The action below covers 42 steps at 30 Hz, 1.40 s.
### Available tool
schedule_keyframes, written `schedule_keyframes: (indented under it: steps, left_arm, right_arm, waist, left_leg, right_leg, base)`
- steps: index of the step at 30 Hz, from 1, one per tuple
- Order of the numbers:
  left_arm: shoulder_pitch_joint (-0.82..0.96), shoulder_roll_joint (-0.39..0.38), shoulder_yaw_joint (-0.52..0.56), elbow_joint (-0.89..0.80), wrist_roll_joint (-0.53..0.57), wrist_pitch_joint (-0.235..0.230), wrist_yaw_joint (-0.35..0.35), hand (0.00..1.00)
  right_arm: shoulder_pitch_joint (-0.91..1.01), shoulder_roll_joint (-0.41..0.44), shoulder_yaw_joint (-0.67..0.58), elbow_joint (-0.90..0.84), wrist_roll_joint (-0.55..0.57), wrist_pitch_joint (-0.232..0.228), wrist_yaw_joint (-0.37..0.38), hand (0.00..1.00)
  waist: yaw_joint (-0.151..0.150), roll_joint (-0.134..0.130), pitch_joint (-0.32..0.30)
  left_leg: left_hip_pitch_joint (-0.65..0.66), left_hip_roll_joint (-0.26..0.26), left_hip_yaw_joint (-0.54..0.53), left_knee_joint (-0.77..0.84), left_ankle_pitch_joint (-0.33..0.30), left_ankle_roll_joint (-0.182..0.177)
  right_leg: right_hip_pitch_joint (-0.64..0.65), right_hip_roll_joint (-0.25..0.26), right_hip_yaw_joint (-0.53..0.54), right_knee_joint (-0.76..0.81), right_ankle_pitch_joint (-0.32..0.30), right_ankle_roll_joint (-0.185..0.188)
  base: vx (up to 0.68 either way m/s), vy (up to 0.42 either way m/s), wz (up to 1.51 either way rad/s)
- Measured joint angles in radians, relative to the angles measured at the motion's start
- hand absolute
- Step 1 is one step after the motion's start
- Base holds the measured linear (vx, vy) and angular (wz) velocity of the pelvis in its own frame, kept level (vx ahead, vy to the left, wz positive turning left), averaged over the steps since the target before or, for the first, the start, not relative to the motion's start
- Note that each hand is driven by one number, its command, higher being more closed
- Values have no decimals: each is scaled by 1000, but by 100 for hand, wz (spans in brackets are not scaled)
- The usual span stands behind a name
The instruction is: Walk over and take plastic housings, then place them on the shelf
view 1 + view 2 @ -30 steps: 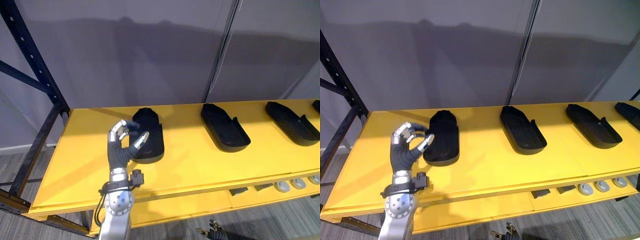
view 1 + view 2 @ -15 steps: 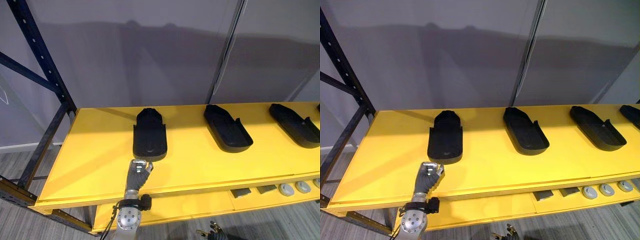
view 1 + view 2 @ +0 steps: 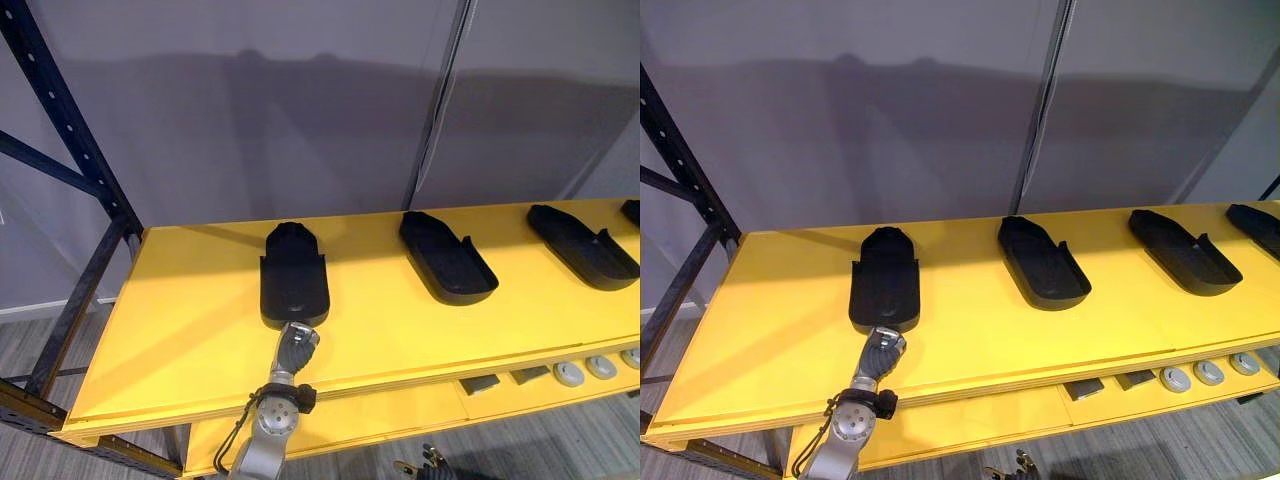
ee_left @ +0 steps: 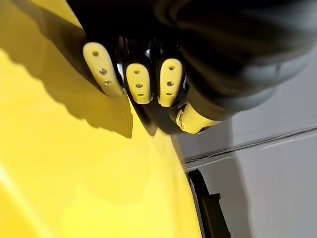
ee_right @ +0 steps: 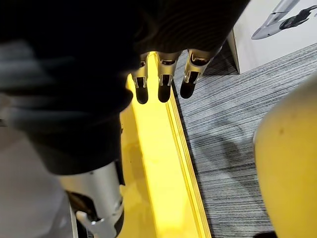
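Note:
Several black plastic housings lie flat in a row on the yellow shelf board (image 3: pixel 180 330): the leftmost housing (image 3: pixel 294 285), a second housing (image 3: pixel 447 268), a third housing (image 3: pixel 582 258), and another cut off at the right edge. My left hand (image 3: pixel 297 345) sits low at the near end of the leftmost housing. Its fingers (image 4: pixel 139 84) are curled and hold nothing; I cannot tell whether the knuckles touch the housing. My right hand (image 5: pixel 163 79) hangs with relaxed, partly bent fingers beside the shelf's yellow front edge (image 5: pixel 158 163), above grey floor.
A dark rack upright (image 3: pixel 70 160) with a diagonal brace stands at the left end of the shelf. A grey post (image 3: pixel 440 110) rises behind it against a grey wall. A lower yellow level holds small round parts (image 3: pixel 570 373) and grey blocks (image 3: pixel 480 383).
The left hand left the leftmost housing's side, dropped toward the shelf's front edge and curled, and now sits at the housing's near end. The housing stays flat. The camera shifted slightly.

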Motion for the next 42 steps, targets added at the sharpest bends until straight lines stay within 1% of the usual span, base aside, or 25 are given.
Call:
schedule_keyframes:
  steps: [4, 11, 13, 18, 21, 28, 31, 33, 34, 35, 38, 39, 41, 42]
  left_arm:
    - [-24, 0, 9, 28, 7, 2, 8, 100]
    - [-83, 3, 24, 91, 7, -7, 14, 100]
    - [-102, 3, 37, 109, 7, -8, 15, 100]
    - [-150, 8, 40, 156, 7, -7, 23, 100]
    - [-170, 12, 40, 174, 7, -7, 27, 100]
    - [-186, 12, 41, 181, 7, -7, 27, 100]
    - [-185, 17, 47, 167, 7, 0, 27, 100]
    - [-178, 18, 57, 129, 5, 11, 26, 100]
    - [-153, 19, 59, 80, 5, 26, 23, 100]
    - [-114, 26, 59, 3, 4, 33, 21, 100]
    - [-36, 57, 58, -205, -3, 33, 8, 100]
    - [-6, 69, 66, -338, -12, 25, 5, 100]
    - [14, 82, 88, -462, -36, 2, 4, 100]
    - [40, 86, 121, -578, -63, -29, 5, 100]
  right_arm:
    - [-8, -1, -1, 12, 0, 0, 0, 0]
    - [-32, -5, -3, 45, -1, 2, 0, 0]
    - [-39, -6, -3, 51, -2, 3, 1, 0]
    - [-43, -9, -3, 54, -4, 4, 2, 0]
    - [-59, -9, -11, 75, -5, 5, 3, 0]
    - [-69, -9, -22, 89, -5, 7, 3, 0]
    - [-73, -9, -21, 89, -5, 7, 3, 0]
    - [-78, -8, -21, 87, -4, 7, 3, 0]
    - [-78, -8, -20, 86, -4, 6, 3, 0]
    - [-77, -7, -20, 81, -4, 6, 3, 0]
    - [-71, -7, -20, 73, -4, 6, 3, 0]
    - [-65, -7, -20, 70, -4, 5, 3, 0]
    - [-60, -7, -20, 69, -4, 5, 4, 0]
    - [-55, -6, -20, 66, -4, 5, 8, 0]
  waist:
    - [-2, 1, 0]
    - [-14, -1, 0]
    - [-23, -2, 0]
    - [-27, -3, 1]
    - [-34, -5, 3]
    - [-39, -6, 5]
    - [-47, -9, 11]
    - [-49, -9, 20]
    - [-51, -11, 22]
    - [-51, -14, 26]
    - [-44, -19, 32]
    - [-31, -19, 32]
    - [-19, -19, 32]
    - [-8, -19, 32]
  left_leg:
    - [0, -2, 0, 0, 0, 0]
    - [-1, -6, -5, -1, 0, 0]
    - [-1, -6, -7, -1, 0, 0]
    - [-1, -9, -9, -1, 0, 0]
    - [-3, -11, -13, -1, 0, 0]
    - [-7, -12, -16, -1, -1, 1]
    - [-8, -12, -16, -1, -1, 0]
    - [-7, -12, -15, -1, -1, 0]
    - [-10, -11, -15, 0, -1, 1]
    - [-15, -11, -16, 3, -1, 1]
    - [-16, -11, -26, 3, -2, 1]
    - [-16, -11, -30, 4, -5, 3]
    - [-16, -11, -33, 3, -10, 6]
    - [-13, -12, -39, 0, -16, 12]
  right_leg:
    - [0, 0, 1, -2, 0, 0]
    - [3, -3, 0, -10, 0, -1]
    - [7, -3, -1, -14, 1, -1]
    - [8, -5, -1, -17, 1, -2]
    - [8, -6, -2, -17, 1, -2]
    - [7, -8, -4, -21, 1, -2]
    - [8, -8, -4, -22, 1, -2]
    - [10, -8, -5, -22, 1, -2]
    - [9, -8, -1, -16, 3, -1]
    - [8, -8, -1, -15, 3, 0]
    - [12, -9, -2, -14, 6, 4]
    - [14, -9, -3, -8, 6, 4]
    - [15, -9, -4, -1, 6, 5]
    - [22, -10, -9, 0, 7, 6]
  base:
    - [-47, 15, -1]
    - [-2, 1, 0]
    - [-7, 2, 2]
    - [0, 0, 0]
    - [-11, 3, 1]
    - [0, 0, 0]
    - [0, 0, 0]
    - [0, 0, 0]
    - [0, 0, 0]
    - [0, 0, 0]
    - [-2, 1, 9]
    - [-16, 5, 10]
    - [-32, 6, 9]
    - [-39, 7, 10]
